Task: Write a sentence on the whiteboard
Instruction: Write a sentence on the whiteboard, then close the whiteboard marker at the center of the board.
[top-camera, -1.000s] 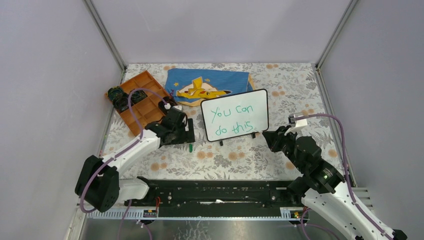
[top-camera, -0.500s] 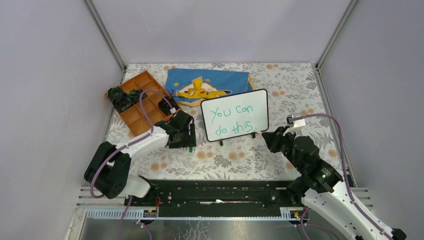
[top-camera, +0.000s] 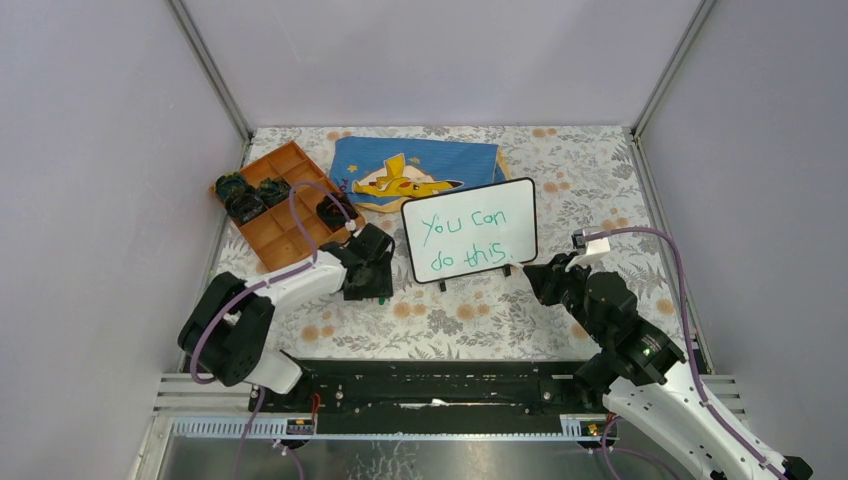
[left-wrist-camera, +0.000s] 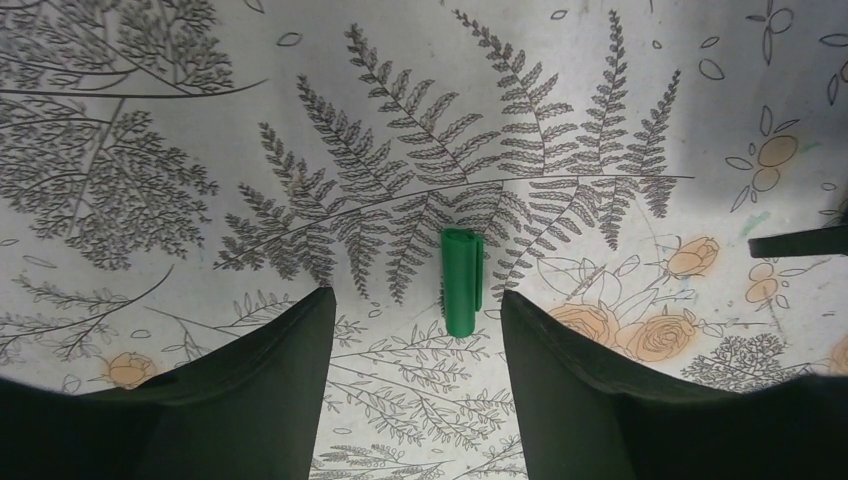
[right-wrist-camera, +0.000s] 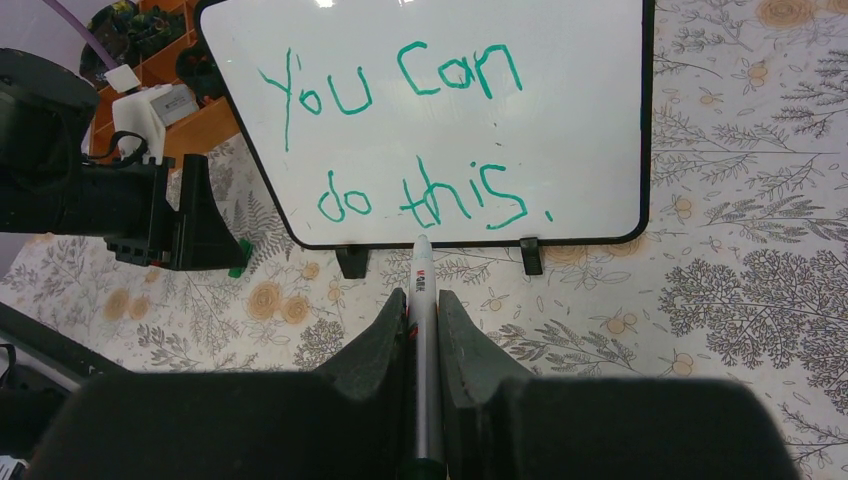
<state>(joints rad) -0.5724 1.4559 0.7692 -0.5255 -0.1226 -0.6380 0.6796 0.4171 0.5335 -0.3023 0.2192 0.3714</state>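
Note:
The whiteboard stands tilted on its black feet at the table's middle, seen close in the right wrist view. On it is the sentence in green marker, "You can do this.", in two lines. My right gripper is shut on a grey marker, whose tip points at the board's lower edge. It sits just right of the board. My left gripper hangs open low over the cloth. A green cap lies just ahead of its fingertips, nearer the right finger, untouched.
An orange compartment tray with dark items sits at the back left. A blue Pikachu cloth lies behind the board. Grey walls close in the sides and back, and a black rail runs along the near edge.
The left arm has swung its elbow in and lowered its gripper toward the green cap, with its jaws narrowing. The right arm and the marker have stayed put.

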